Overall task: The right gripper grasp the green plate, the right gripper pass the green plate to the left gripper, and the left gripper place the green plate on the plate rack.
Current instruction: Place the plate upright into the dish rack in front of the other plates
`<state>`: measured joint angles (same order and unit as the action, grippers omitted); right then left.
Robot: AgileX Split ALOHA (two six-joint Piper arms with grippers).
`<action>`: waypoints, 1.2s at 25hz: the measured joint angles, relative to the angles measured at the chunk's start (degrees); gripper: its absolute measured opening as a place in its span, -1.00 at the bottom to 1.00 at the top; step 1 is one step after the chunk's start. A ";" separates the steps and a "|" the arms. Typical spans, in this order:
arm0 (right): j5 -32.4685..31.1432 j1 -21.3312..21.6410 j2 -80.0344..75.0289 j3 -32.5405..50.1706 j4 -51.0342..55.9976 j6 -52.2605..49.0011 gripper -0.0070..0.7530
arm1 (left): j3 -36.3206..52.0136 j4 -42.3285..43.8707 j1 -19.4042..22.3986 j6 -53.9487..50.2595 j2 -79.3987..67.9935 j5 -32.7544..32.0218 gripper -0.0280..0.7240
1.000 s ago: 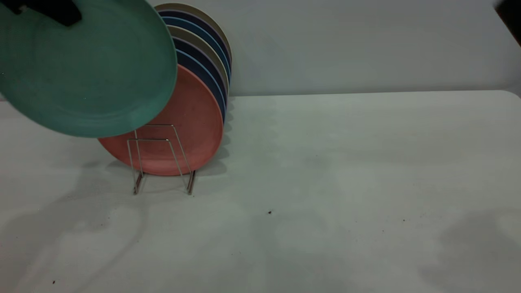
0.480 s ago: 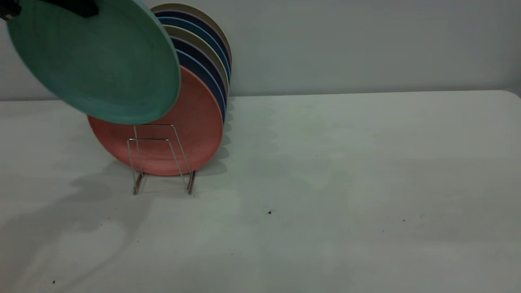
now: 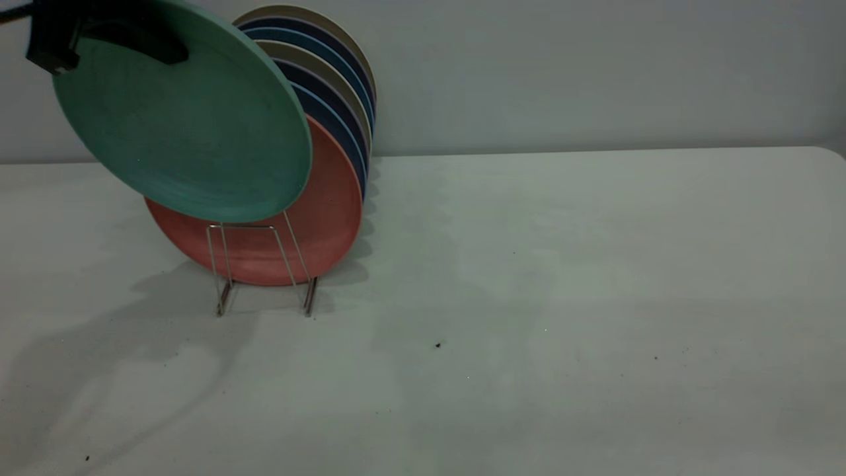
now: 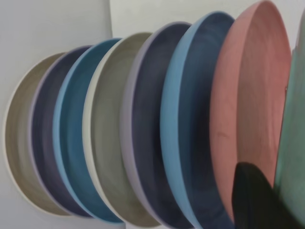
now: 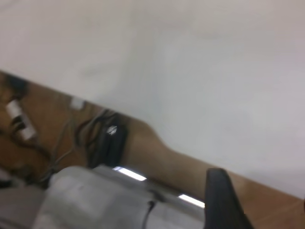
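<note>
Left gripper (image 3: 99, 33): upper left of the exterior frame, jaws clamped on the green plate's top rim, so the plate hung below.
Green plate (image 3: 188, 122): tilted, in the air above the plate rack (image 3: 261, 264), in front of the pink plate (image 3: 317, 218); held so, I judge, to slide into the free front slot.
Right gripper (image 5: 224, 200): away from the tabletop (image 3: 562, 297); jaws' state cannot be told.

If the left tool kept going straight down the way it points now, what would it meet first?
Most likely the plate rack: the green plate, clamped at its top rim by the left tool, hangs just above the front wire loops, ahead of the salmon-pink plate. Depth is unclear, so it might touch that plate first.
</note>
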<state>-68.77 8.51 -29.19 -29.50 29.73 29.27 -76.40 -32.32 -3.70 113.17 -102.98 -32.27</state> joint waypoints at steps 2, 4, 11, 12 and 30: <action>0.00 0.00 2.48 0.00 -1.99 -1.56 0.14 | 0.00 -0.06 0.00 -0.05 -0.39 0.08 -0.57; 0.05 0.00 4.18 0.00 -3.70 -2.64 0.14 | 0.00 -0.17 0.00 -0.11 -1.01 0.08 -0.57; 1.18 0.00 5.43 0.11 -6.74 -3.82 0.14 | 0.00 -3.60 0.00 -0.09 -4.28 0.10 -0.57; 1.59 0.00 5.43 0.11 -6.74 -3.87 0.14 | 0.00 -3.90 0.00 -0.09 -4.63 0.15 -0.57; 3.01 0.00 5.43 0.17 -6.90 -3.87 0.14 | 0.00 -4.26 0.00 -4.92 -5.65 -0.14 -0.03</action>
<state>-65.76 8.51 -23.76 -29.34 22.83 25.40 -76.40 -36.58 -3.70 108.25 -108.62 -32.41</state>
